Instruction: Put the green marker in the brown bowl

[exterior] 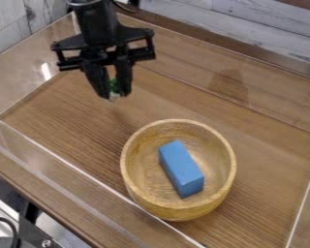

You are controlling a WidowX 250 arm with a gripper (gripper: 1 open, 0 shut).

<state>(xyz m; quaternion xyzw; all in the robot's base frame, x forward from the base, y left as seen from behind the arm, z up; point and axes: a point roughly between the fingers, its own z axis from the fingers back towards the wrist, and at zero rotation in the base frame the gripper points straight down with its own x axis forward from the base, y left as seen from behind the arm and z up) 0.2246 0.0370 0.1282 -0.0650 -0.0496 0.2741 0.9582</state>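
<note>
Clamped tight, those jaws, and between them hangs the green marker (115, 87), pinched in the gripper (111, 81) with its green showing between the fingers. From what shows, the marker's long axis runs roughly up and down, in line with the downward-pointing gripper, though most of the barrel is hidden between the fingers. It is off the table, hovering over the far left part of the work area.

Now, working near to far. Nearest us is the clear wall (67, 174) of the enclosure, running along the front edge. Just behind it, near and right, sits the brown bowl (144, 140), round and shallow with a thick pale rim. It is not empty: 1 blue block (181, 168) lies flat inside, its length running from far-left to near-right across the bottom.

Here is what the coming move turns on: the bowl lies to the right of and nearer than the jaws, well apart from them. With only 1 arm on the job, I reckon the marker has to travel that diagonal, near and right, until it is over the bowl before being let go. The block takes up the middle, so the marker will likely land on it or beside it.

Beyond lies the wood-grain tabletop (223, 87), glossy with reflections, then the far clear wall and pale boards behind.
</note>
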